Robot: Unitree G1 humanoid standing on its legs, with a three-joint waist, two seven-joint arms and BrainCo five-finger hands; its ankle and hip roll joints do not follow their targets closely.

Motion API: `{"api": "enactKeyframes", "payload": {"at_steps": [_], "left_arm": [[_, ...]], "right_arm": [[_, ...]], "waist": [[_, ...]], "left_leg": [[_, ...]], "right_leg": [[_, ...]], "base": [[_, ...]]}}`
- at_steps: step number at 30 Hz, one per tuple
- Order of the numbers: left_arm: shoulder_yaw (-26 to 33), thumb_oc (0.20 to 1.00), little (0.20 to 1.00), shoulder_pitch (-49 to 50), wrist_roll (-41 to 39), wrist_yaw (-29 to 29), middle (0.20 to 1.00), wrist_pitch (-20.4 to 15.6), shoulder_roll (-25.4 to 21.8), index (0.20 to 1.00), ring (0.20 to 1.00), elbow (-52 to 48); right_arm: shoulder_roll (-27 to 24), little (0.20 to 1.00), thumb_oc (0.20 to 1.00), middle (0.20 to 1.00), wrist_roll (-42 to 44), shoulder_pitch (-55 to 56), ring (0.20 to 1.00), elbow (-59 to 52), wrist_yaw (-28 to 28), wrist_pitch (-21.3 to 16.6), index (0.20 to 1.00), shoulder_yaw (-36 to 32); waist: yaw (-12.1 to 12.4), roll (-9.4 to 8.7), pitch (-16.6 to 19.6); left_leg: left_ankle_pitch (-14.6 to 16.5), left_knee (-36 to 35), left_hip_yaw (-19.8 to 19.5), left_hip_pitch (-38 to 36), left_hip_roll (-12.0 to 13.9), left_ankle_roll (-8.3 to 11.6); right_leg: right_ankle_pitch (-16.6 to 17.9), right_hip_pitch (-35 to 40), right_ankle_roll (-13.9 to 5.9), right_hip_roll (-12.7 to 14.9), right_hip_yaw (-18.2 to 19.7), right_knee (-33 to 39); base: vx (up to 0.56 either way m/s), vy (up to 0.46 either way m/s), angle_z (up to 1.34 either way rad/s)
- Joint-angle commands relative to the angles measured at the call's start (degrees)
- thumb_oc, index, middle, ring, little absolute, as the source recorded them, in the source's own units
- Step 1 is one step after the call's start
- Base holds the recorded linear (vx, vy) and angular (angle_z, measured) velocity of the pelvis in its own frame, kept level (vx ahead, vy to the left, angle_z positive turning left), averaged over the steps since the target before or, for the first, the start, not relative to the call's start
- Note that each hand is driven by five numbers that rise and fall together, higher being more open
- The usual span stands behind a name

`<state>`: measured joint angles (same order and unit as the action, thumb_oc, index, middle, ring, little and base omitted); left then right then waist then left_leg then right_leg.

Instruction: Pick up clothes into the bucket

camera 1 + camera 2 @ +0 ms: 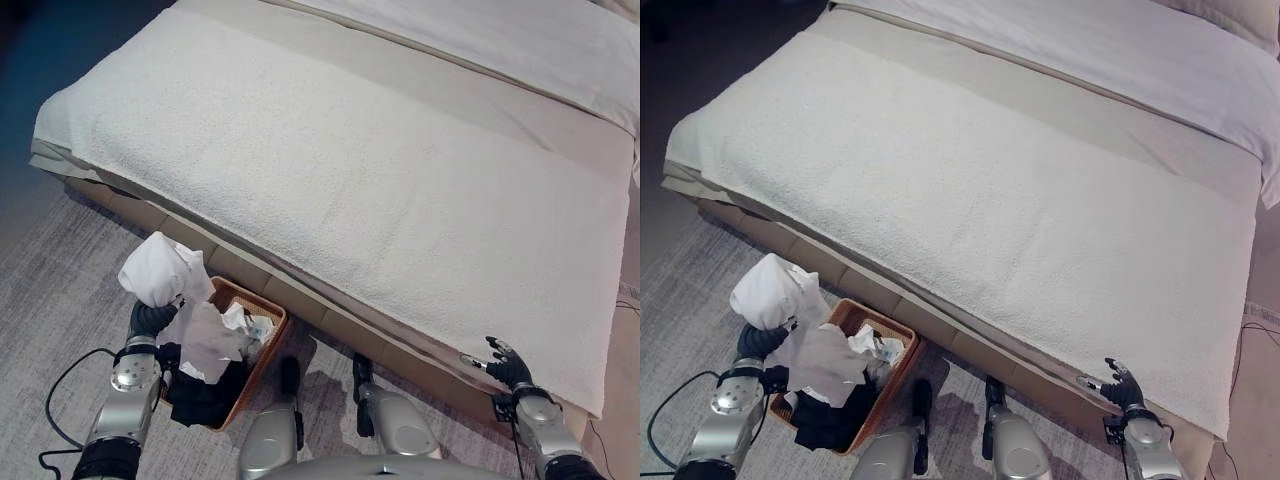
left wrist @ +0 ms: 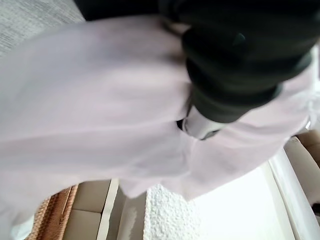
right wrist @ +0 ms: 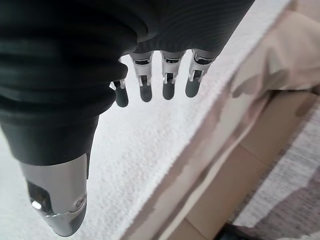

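Left eye view. I log a wide bed (image 1: 380, 190) under a pale textured cover, running across the upper frame, bare of loose garments as far as I can see. On the rug at its near edge sits the woven bucket (image 1: 268, 335), already part filled with a dark garment (image 1: 205, 398) and crumpled white pieces. My left hand (image 1: 148, 320) is raised beside the bucket's outer rim with a white garment (image 1: 165, 275) bunched above it and trailing down over the bucket; I judge it is held high so the cloth clears the rim before release. My right hand (image 1: 508, 365) rests idle at the bed's near right edge, fingers loosely spread, holding nothing.

Right eye view. Same items, from slightly aside: the white garment's hanging tail overlaps the bucket's contents, so the load is over its target.

Left wrist view. White cloth lies behind the dark thumb; the cloth hides the fingers, so I cannot tell their state. A strip of the wicker rim shows below, confirming closeness.

Right wrist view. Fingers (image 3: 167, 80) straight and slightly parted above the bed cover, a detail the head views leave small.
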<state>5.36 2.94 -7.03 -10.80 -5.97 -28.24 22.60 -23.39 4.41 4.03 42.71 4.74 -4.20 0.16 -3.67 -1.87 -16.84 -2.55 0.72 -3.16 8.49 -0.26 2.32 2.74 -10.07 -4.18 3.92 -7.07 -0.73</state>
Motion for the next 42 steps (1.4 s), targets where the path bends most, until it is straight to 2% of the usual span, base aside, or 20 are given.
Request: {"api": "enactKeyframes", "payload": {"at_steps": [1,8,9,10,15,16,17,18,19,20,24,27,31,34,36,38,42], "left_arm": [[0.75,0.2,0.2,-2.5,-0.89,-2.67,0.2,-4.4,-2.41,0.2,0.2,0.54],[-2.2,0.2,0.2,-8.65,3.52,-8.05,0.2,-2.96,-3.91,0.2,0.2,7.87],[-2.76,0.2,0.2,-10.02,4.51,-9.57,0.2,-2.51,-5.01,0.2,0.2,9.08],[-2.79,0.2,0.2,-10.05,4.51,-9.58,0.2,-2.53,-5.01,0.2,0.2,9.13],[-4.02,0.2,0.2,-13.35,4.28,-12.11,0.2,-1.91,-6.64,0.2,0.2,11.95],[-4.09,0.2,0.2,-14.32,4.11,-13.24,0.2,-1.91,-7.44,0.2,0.2,12.01],[-4.26,0.2,0.2,-14.71,3.89,-13.54,0.2,-1.83,-7.63,0.2,0.2,12.19],[-4.25,0.2,0.2,-14.84,3.89,-13.56,0.2,-1.85,-7.66,0.2,0.2,12.18],[-4.66,0.2,0.2,-15.48,3.73,-13.99,0.2,-1.91,-7.77,0.2,0.2,12.8],[-4.89,0.2,0.2,-16.7,3.4,-14.95,0.2,-1.73,-8.29,0.2,0.2,12.62],[-5.5,0.2,0.2,-19.07,3.36,-16.55,0.2,-1.38,-10.34,0.2,0.2,13.46],[-6.03,0.2,0.2,-20.24,3.51,-17.07,0.2,-0.99,-11.38,0.2,0.2,13.69],[-6.0,0.2,0.2,-20.3,7.2,-18.0,0.2,0.68,-15.32,0.2,0.2,11.86],[-6.49,0.2,0.2,-21.17,8.56,-18.31,0.2,1.88,-17.02,0.2,0.2,14.59],[-6.89,1.0,1.0,-21.91,9.97,-18.61,1.0,3.1,-17.96,1.0,1.0,15.67],[-7.74,1.0,1.0,-22.16,13.47,-17.16,1.0,5.39,-19.4,1.0,1.0,16.05],[-6.97,1.0,1.0,-21.57,14.21,-16.49,1.0,5.93,-19.59,1.0,1.0,16.46]], "right_arm": [[-1.24,1.0,1.0,1.0,-0.5,-2.52,1.0,0.83,2.16,-2.07,1.0,2.68],[-1.52,1.0,1.0,1.0,0.52,-4.71,1.0,0.27,4.35,-3.82,1.0,5.0],[-1.88,1.0,1.0,1.0,1.38,-4.59,1.0,-1.39,4.13,-4.5,1.0,5.76],[-1.88,1.0,1.0,1.0,1.39,-4.57,1.0,-1.4,4.13,-4.5,1.0,5.75],[-2.92,1.0,1.0,1.0,2.88,-5.43,1.0,-3.16,5.14,-5.64,1.0,6.95],[-3.38,1.0,1.0,1.0,3.64,-5.64,1.0,-4.23,5.77,-6.18,1.0,6.76],[-3.8,1.0,1.0,1.0,3.77,-5.93,1.0,-4.29,6.16,-6.28,1.0,6.8],[-3.78,1.0,1.0,1.0,3.78,-6.01,1.0,-4.32,6.17,-6.3,1.0,6.74],[-4.12,1.0,1.0,1.0,3.87,-6.44,1.0,-4.3,6.46,-6.49,1.0,7.04],[-4.74,1.0,1.0,1.0,4.21,-7.43,1.0,-4.61,7.25,-6.83,1.0,7.29],[-5.96,1.0,1.0,1.0,5.51,-8.98,1.0,-5.85,8.45,-7.48,1.0,7.3],[-6.3,1.0,1.0,1.0,5.95,-9.53,1.0,-6.34,9.1,-7.61,1.0,7.24],[-6.96,1.0,1.0,1.0,6.81,-9.93,1.0,-7.93,9.86,-8.07,1.0,7.11],[-7.24,1.0,1.0,1.0,7.18,-10.88,1.0,-7.5,10.12,-8.06,1.0,7.58],[-7.35,1.0,1.0,1.0,7.16,-10.71,1.0,-7.62,10.07,-7.94,1.0,8.07],[-7.61,1.0,1.0,1.0,6.91,-10.79,1.0,-7.46,9.55,-7.48,1.0,8.38],[-7.61,1.0,1.0,1.0,6.78,-10.81,1.0,-7.27,9.09,-7.23,1.0,8.51]], "waist": [[-0.34,-1.45,1.1],[-1.43,-1.76,-2.82],[-1.91,-2.11,-4.79],[-1.85,-2.08,-4.79],[-2.95,-2.77,-8.12],[-3.42,-2.85,-9.5],[-3.4,-2.7,-9.68],[-3.49,-2.84,-9.73],[-3.39,-2.71,-9.98],[-3.46,-2.71,-11.17],[-3.65,-3.01,-12.8],[-3.58,-3.08,-12.92],[-3.45,-3.37,-12.95],[-3.31,-3.59,-12.95],[-3.28,-3.78,-12.95],[-3.01,-3.82,-12.95],[-2.9,-3.84,-12.95]], "left_leg": [[1.6,5.45,-0.36,5.0,-1.89,-0.96],[1.61,9.93,-0.28,10.73,-2.14,-0.95],[1.9,12.33,-0.14,13.32,-2.34,-1.22],[2.26,12.74,-0.1,13.46,-2.29,-1.22],[4.55,22.07,0.66,23.03,-2.69,-1.84],[5.83,26.27,0.55,27.08,-3.04,-2.22],[8.28,28.33,0.36,28.05,-2.82,-2.09],[6.39,27.98,0.69,28.96,-2.99,-2.31],[8.8,29.82,0.43,29.75,-2.74,-2.21],[9.51,32.57,0.29,32.86,-2.72,-2.35],[10.37,36.94,-0.1,38.55,-2.79,-2.37],[10.81,38.56,-0.39,41.28,-2.77,-2.38],[12.07,41.76,-0.77,46.07,-2.64,-2.49],[12.85,43.72,-0.86,48.45,-2.34,-2.6],[13.05,44.28,-1.04,49.34,-2.32,-2.65],[13.31,44.53,-0.98,49.81,-2.26,-2.79],[13.38,44.28,-1.05,49.55,-2.18,-2.86]], "right_leg": [[0.13,-2.89,-2.81,3.43,-0.07,-4.79],[-0.15,-8.55,-2.38,3.66,0.71,-8.59],[-0.5,-10.88,-2.05,3.88,1.15,-10.71],[-0.78,-11.01,-2.04,3.84,1.19,-11.06],[-1.88,-19.1,-1.31,4.04,2.47,-17.16],[-2.93,-22.93,-0.89,3.98,3.2,-20.89],[-5.12,-24.06,-1.05,3.67,3.67,-23.19],[-3.46,-24.79,-0.75,3.96,3.45,-22.62],[-5.6,-25.73,-0.92,3.59,4.0,-24.8],[-6.36,-28.74,-0.79,3.65,4.43,-27.57],[-7.32,-33.88,-0.58,3.78,4.45,-31.37],[-7.81,-36.53,-0.53,3.83,4.37,-32.99],[-8.79,-41.05,-0.49,3.91,4.14,-35.78],[-9.26,-43.37,-0.61,3.95,4.06,-37.19],[-9.5,-43.99,-0.59,3.9,3.84,-37.63],[-9.71,-44.77,-0.61,3.97,3.43,-37.97],[-9.74,-44.67,-0.55,3.89,3.47,-37.67]], "base": [[-0.05,0.011,-0.01],[-0.08,0.014,0.0],[-0.08,0.031,-0.03],[-0.1,0.025,0.0],[-0.08,0.045,0.01],[0.01,0.077,-0.09],[-0.06,0.069,-0.15],[0.07,0.028,-0.12],[-0.04,0.044,-0.08],[0.04,0.036,-0.07],[-0.02,0.026,-0.05],[0.0,0.007,0.03],[0.0,0.0,0.0],[0.0,0.0,-0.01],[0.0,0.0,0.0],[0.02,0.001,0.05],[0.01,0.006,0.04]]}}
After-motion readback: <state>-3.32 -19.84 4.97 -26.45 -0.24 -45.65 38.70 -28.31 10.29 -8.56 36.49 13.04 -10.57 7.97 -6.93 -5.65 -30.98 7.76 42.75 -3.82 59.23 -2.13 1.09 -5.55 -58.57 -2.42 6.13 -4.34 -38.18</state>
